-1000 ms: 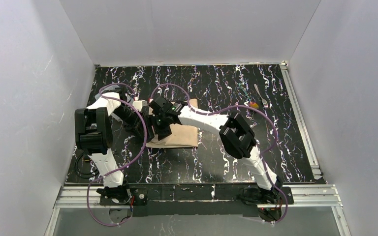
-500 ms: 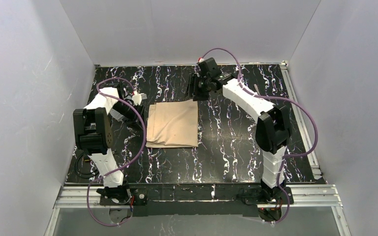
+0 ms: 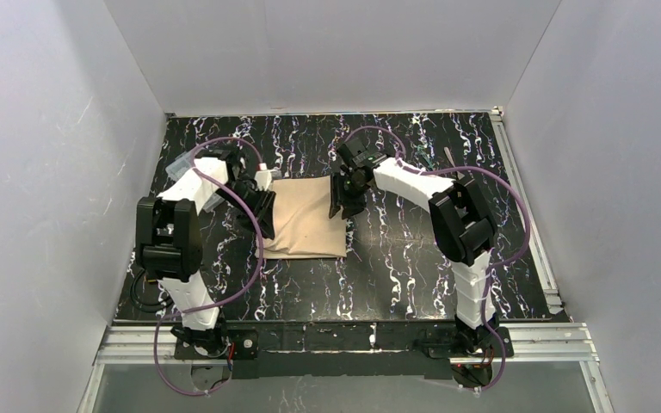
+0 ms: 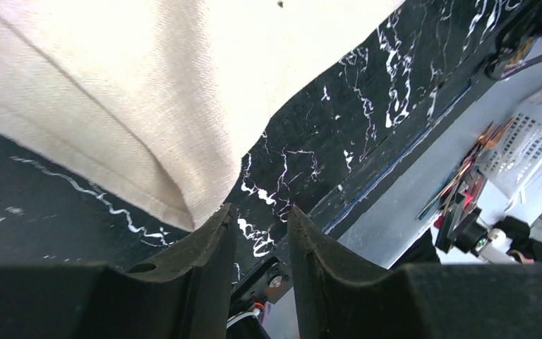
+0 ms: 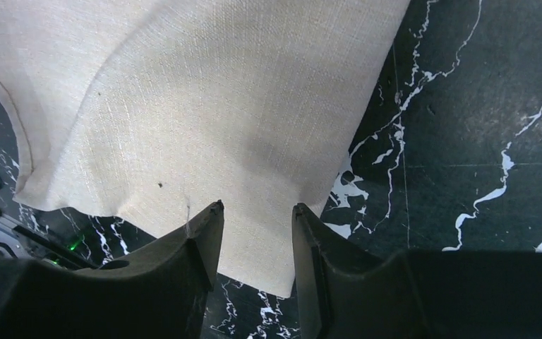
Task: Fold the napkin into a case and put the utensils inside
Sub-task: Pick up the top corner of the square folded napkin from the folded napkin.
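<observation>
Left arm [image 3: 191,185] and right arm [image 3: 413,182]: white link shells, black joint housings. One purple cable [image 3: 260,241] loops along each. Fingers [image 4: 208,261] matte black, wedge-shaped.

No text, label, brand, number or sign can be read in any view. In the left wrist view, a white box [image 4: 529,152] with a grid-like face lies past an edge of the worktop [image 4: 339,127]. It is too blurred to show any lettering.
</observation>
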Controlling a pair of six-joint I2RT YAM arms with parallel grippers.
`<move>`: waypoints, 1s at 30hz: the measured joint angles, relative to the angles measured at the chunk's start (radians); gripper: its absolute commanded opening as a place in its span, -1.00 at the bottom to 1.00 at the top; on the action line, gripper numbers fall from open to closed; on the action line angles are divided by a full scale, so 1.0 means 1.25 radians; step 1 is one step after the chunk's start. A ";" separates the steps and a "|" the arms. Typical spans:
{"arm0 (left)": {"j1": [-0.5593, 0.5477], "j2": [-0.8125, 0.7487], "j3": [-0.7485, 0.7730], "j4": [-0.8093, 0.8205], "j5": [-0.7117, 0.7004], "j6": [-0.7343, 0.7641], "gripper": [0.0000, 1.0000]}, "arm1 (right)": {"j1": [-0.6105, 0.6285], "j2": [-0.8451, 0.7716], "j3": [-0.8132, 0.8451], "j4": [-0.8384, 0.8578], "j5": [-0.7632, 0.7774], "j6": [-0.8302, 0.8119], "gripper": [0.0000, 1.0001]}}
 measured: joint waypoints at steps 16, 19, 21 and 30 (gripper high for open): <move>-0.034 -0.030 -0.130 0.121 -0.169 -0.017 -0.76 | -0.045 -0.026 -0.020 0.031 -0.119 -0.008 0.08; -0.034 -0.031 -0.149 0.143 -0.192 -0.012 -0.76 | -0.060 -0.025 -0.014 0.022 -0.146 -0.019 0.08; -0.034 -0.031 -0.166 0.157 -0.205 -0.008 -0.75 | -0.068 -0.024 -0.002 0.017 -0.160 -0.024 0.09; -0.034 -0.031 -0.209 0.197 -0.244 0.007 -0.84 | -0.089 0.054 0.104 0.026 -0.218 -0.026 0.09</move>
